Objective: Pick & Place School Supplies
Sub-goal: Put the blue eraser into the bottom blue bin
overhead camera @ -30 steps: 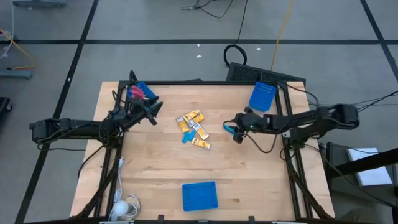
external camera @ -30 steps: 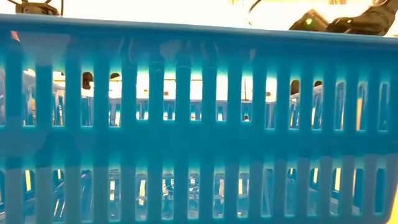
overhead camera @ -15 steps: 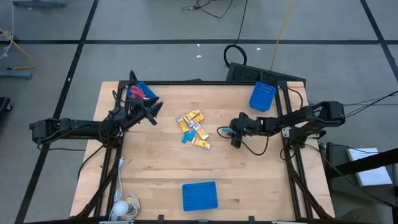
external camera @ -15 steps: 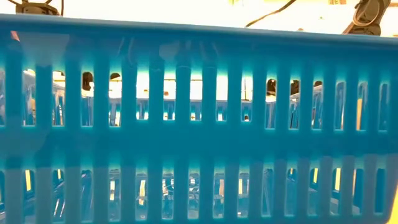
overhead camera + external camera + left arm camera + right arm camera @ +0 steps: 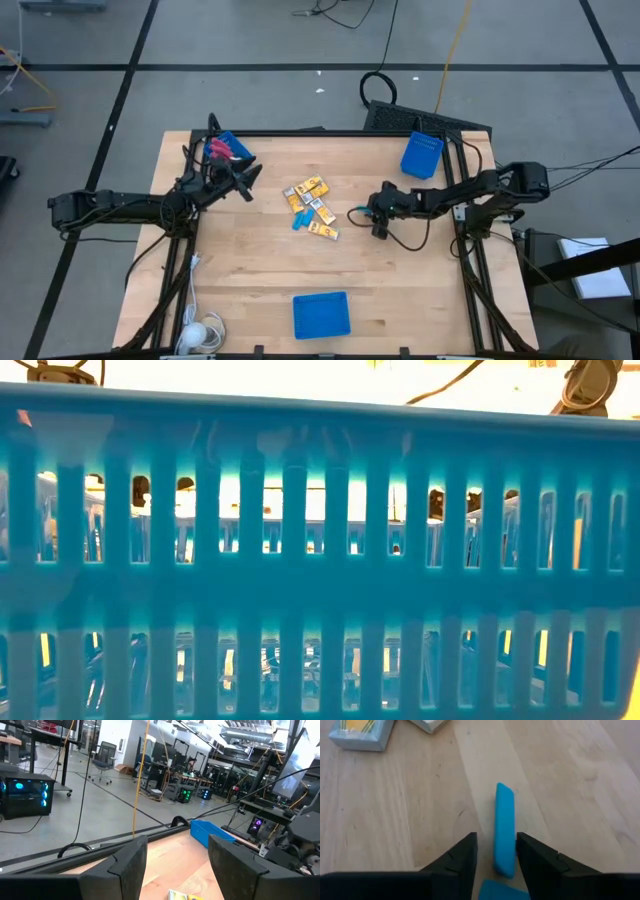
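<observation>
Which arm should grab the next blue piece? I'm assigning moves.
Right: its end effector is open, low over the table, straddling a light-blue piece. The left end effector hovers beside the pile.

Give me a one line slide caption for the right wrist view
Right gripper open, fingers either side of a light-blue oblong piece on the wooden table.

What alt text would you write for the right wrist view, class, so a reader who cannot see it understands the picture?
The right gripper hangs close above a wooden table, its two dark fingers open on either side of a light-blue oblong piece lying flat. A yellow-orange pack lies farther off at the picture's edge.
</observation>
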Tool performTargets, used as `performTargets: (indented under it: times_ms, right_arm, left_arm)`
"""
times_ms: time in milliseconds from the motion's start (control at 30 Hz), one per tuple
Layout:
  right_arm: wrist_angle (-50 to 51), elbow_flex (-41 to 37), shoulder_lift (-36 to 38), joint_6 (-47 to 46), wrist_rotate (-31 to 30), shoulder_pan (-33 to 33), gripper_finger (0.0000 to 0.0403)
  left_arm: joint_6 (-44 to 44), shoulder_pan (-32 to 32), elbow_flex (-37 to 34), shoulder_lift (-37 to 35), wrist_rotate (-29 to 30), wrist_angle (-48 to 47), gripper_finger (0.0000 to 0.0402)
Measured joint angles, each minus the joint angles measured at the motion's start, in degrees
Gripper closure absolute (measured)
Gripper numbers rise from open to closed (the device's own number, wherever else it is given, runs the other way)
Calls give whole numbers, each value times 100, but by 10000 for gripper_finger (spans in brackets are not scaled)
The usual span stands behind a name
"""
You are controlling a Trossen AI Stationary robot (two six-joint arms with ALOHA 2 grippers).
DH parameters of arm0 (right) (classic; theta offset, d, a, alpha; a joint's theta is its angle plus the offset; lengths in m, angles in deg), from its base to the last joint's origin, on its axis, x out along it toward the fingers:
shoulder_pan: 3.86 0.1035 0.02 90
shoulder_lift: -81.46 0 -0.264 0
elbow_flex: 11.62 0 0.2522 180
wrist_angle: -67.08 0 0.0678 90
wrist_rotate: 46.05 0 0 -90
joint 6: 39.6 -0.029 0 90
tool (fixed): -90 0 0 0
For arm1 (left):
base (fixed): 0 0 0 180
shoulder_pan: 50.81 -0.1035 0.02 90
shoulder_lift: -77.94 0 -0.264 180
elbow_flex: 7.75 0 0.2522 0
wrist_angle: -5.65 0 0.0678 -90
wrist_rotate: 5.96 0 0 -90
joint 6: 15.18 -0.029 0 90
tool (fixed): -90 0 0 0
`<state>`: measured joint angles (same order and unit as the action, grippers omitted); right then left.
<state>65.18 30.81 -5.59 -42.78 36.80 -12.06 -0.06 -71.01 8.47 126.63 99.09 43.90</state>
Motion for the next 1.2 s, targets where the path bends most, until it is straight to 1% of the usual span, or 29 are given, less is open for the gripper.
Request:
performTargets:
  times_ms: [133,267,300,400,467,567,633,700,833,967,1067,1133,1200]
  right_arm:
    - [-47,0,-6,299,7,0,317]
    - [-93,-2,28,639,-7,-4,369]
    - [-156,-9,35,749,-9,-4,377]
    - [-506,-11,84,978,-10,-7,378]
    - [-803,-11,158,1053,-10,6,378]
    - [-1119,-10,279,1141,9,100,375]
    - [-1492,-10,384,1219,170,177,375]
    - [-1746,0,520,1275,324,269,377]
    - [-2465,0,719,1291,575,487,377]
    - [-2982,-2,768,1347,594,725,375]
    - [-3065,24,764,1378,600,813,376]
    - [-3060,94,761,1377,594,839,377]
    - [-2965,153,769,1353,592,871,376]
  left_arm:
    - [5,0,0,0,0,0,188]
    - [26,0,0,0,-4,0,188]
    - [28,0,0,0,-4,0,188]
    - [30,3,0,0,-105,1,188]
    - [6,4,0,4,-441,7,188]
    - [-98,13,0,6,-1297,66,188]
    - [-181,91,1,5,-1834,128,188]
    - [-290,257,2,7,-2126,129,188]
    - [-496,754,6,24,-2035,9,188]
    - [-836,1355,253,300,-1815,-158,188]
    - [-1079,1796,725,721,-1375,-470,188]
    - [-1247,2022,1132,1143,-1035,-697,188]
    - [-1375,2168,1562,1575,-828,-735,188]
